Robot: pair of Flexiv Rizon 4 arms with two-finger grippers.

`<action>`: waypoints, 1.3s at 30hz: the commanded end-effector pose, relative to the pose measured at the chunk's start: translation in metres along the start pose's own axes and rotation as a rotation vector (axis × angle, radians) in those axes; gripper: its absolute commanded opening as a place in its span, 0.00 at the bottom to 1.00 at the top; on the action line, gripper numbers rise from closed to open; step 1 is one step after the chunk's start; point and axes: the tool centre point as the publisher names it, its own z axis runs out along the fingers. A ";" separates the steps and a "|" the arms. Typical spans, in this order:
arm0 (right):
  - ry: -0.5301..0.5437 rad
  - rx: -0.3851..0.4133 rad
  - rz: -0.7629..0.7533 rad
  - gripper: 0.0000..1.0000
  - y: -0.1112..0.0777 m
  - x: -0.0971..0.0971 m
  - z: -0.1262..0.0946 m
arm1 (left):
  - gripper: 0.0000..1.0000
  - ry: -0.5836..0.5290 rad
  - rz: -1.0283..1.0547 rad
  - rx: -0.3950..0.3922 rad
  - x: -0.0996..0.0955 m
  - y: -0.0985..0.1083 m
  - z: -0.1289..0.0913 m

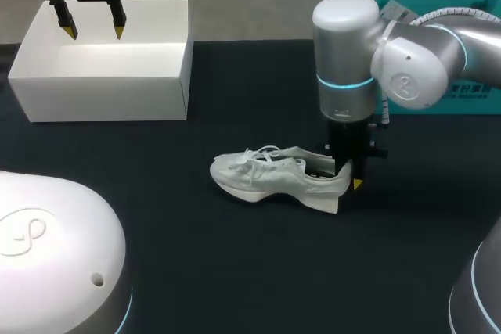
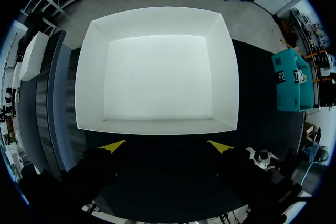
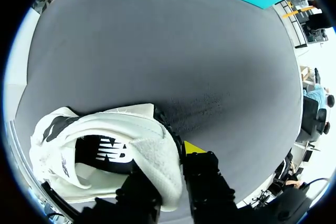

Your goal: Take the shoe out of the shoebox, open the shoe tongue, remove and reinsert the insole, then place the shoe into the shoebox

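On the black table (image 1: 235, 271), right gripper (image 1: 348, 176) clamps the white lace-up sneaker (image 1: 274, 174) by its heel, likely steadying it, while left gripper (image 1: 94, 30) hangs spread above the white cardboard shoebox (image 1: 102, 95).

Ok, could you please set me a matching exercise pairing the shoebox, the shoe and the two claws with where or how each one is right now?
Things:
1. shoebox
2. shoe
3. left claw
4. right claw

Places or states:
A. shut on the shoe's heel
B. empty, at the far left of the table
C. open, above the shoebox
D. resting on the table, outside the shoebox

Pairs: 1-B, 2-D, 3-C, 4-A
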 end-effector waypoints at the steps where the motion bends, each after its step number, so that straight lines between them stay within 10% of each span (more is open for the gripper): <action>1: 0.003 0.007 -0.001 0.38 -0.001 0.001 0.004 | 1.00 -0.001 0.000 0.000 0.000 0.000 0.000; 2: 0.002 0.007 -0.002 1.00 -0.003 0.000 0.002 | 1.00 -0.001 0.000 0.000 0.000 0.000 0.000; 24: 0.104 -0.059 -0.160 1.00 -0.024 -0.035 -0.090 | 1.00 -0.001 0.000 0.000 0.000 0.000 0.000; 39: 0.104 -0.059 -0.160 1.00 -0.024 -0.035 -0.090 | 1.00 -0.001 0.000 0.000 0.000 0.000 0.000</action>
